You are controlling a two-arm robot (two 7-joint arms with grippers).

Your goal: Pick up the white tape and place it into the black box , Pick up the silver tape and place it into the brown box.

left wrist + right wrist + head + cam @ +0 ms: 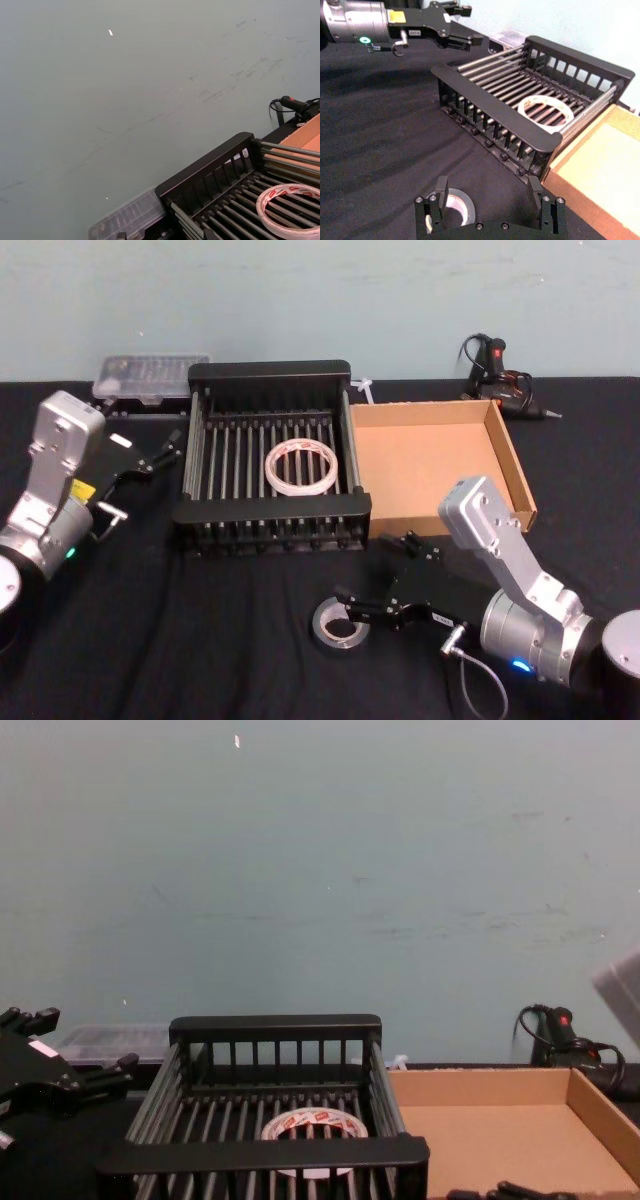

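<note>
Head view: the white tape [299, 467] lies flat on the slatted floor of the black box [270, 508], right of its middle; the brown box [512, 452] stands just beside the crate on its right, walls touching or nearly so; the silver tape [334, 626] lies flat on the black tablecloth [180, 640] in front of the crate; the right gripper [357, 606] is low over that roll, its fingers apart and reaching over the roll's right part; the left gripper [166, 448] is just left of the crate's left wall, fingers wide apart, holding nothing; a clear plastic case [150, 374] sits behind the crate's far left corner; a black glue gun [500, 380] lies behind the cardboard tray.

Left wrist view: the crate's far corner [210, 172] and bars, with part of the white roll [290, 210] resting on them; the clear case [127, 220] beside the crate; the tray's edge [305, 137] and the glue gun [300, 106] beyond.

Right wrist view: the right gripper [487, 197] has its two fingers spread wide; the silver roll [454, 206] sits by one finger [440, 189], not clamped; the crate [490, 112] holds the white ring [544, 111]; the tray [600, 170] adjoins it; the left gripper [462, 25] is past the crate's far side.

Chest view: the white roll [313, 1128] lies inside the crate [270, 1153]; the tray [480, 1120] is at the right; the left gripper [85, 1065] is at the left edge.
</note>
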